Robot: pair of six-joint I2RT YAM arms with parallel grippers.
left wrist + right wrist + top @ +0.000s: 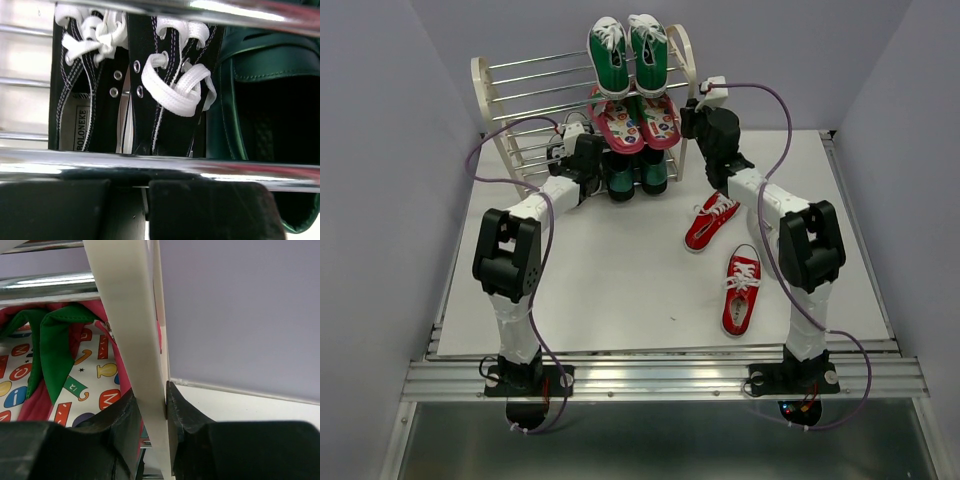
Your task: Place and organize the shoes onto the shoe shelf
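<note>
The right gripper [166,405] was clamped on the shoe shelf [125,315] at its cream side frame, the left gripper [147,190] closed up empty before the shelved black sneakers [150,120], and two red sneakers [712,220] lay on the table [600,290].

overhead camera looks down from behind; both wrist cameras sit right against the shoe shelf [477,72] — shared by all.
</note>
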